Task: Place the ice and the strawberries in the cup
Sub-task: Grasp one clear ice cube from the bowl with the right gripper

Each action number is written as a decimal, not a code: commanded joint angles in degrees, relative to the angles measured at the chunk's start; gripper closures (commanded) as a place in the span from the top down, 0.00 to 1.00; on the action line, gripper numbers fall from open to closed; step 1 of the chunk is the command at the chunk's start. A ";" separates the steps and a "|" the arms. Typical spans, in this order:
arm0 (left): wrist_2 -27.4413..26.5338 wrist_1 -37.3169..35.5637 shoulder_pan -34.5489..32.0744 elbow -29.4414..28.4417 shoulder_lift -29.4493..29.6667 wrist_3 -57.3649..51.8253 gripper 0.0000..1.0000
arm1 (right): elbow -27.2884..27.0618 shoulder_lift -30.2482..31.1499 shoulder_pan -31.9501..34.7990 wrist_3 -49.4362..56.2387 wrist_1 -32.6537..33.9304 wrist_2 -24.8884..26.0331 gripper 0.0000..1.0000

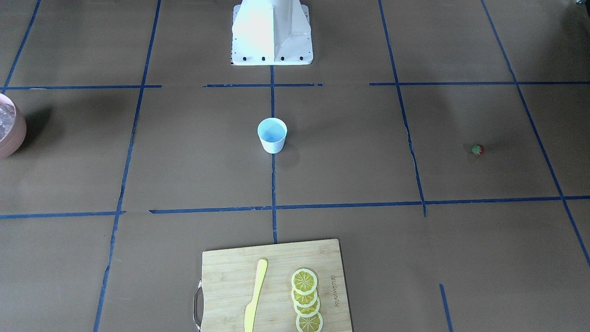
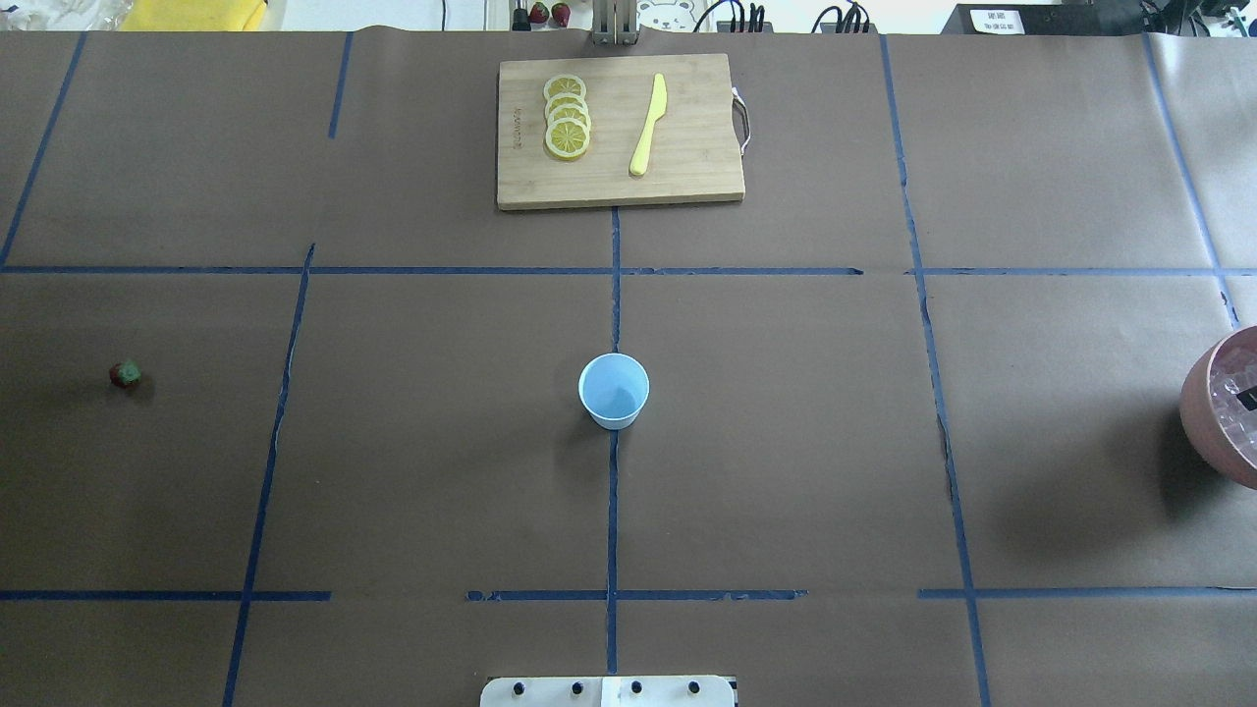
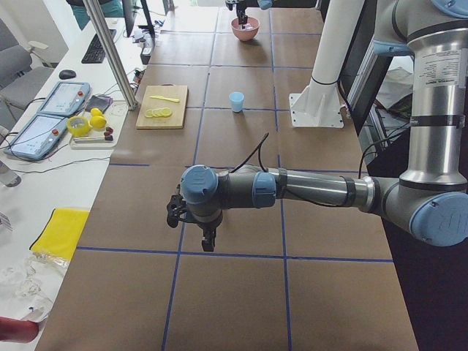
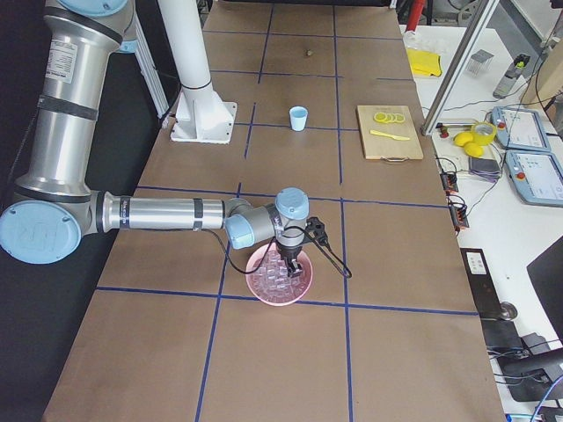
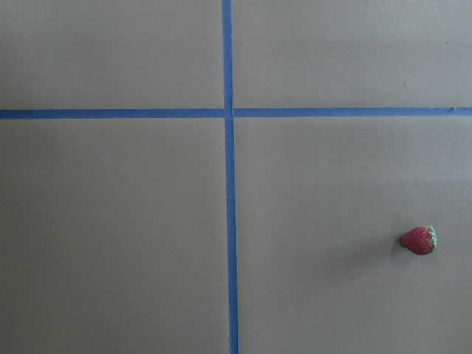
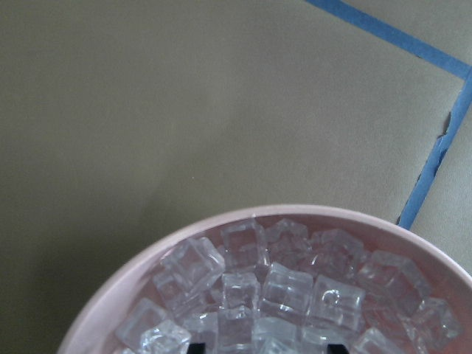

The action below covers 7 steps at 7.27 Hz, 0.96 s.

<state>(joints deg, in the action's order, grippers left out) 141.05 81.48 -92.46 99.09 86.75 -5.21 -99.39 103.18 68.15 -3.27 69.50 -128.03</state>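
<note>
Right claw (image 4: 293,262) at the ice, left claw (image 3: 208,241) near the strawberry (image 2: 125,374).
The right claw hangs low over the pink bowl (image 2: 1200,422) of ice (image 6: 287,291), its dark tips partly spread. The left claw hovers above the tabletop (image 2: 393,442); whether it is wide or narrow I cannot tell. The strawberry lies well apart from the cup (image 2: 614,391), which stands upright mid-tabletop.
</note>
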 commanded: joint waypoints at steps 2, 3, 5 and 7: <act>0.01 0.00 0.00 0.05 0.00 0.02 1.00 | 0.34 0.00 -0.21 -0.07 0.03 -0.11 0.61; 0.01 0.00 0.00 0.05 0.00 0.02 1.00 | 0.34 0.00 -0.29 0.01 0.03 -0.11 0.61; 0.01 0.00 0.00 0.05 0.00 0.02 1.00 | 0.43 0.09 -0.30 0.01 0.20 -0.20 0.61; 0.01 0.00 0.00 -0.03 0.00 0.02 1.00 | 0.43 0.09 -0.38 0.01 0.29 -0.20 0.61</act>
<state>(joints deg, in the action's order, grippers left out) 141.06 81.47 -92.46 99.13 86.75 -5.18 -98.98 103.27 67.80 -3.25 69.70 -128.22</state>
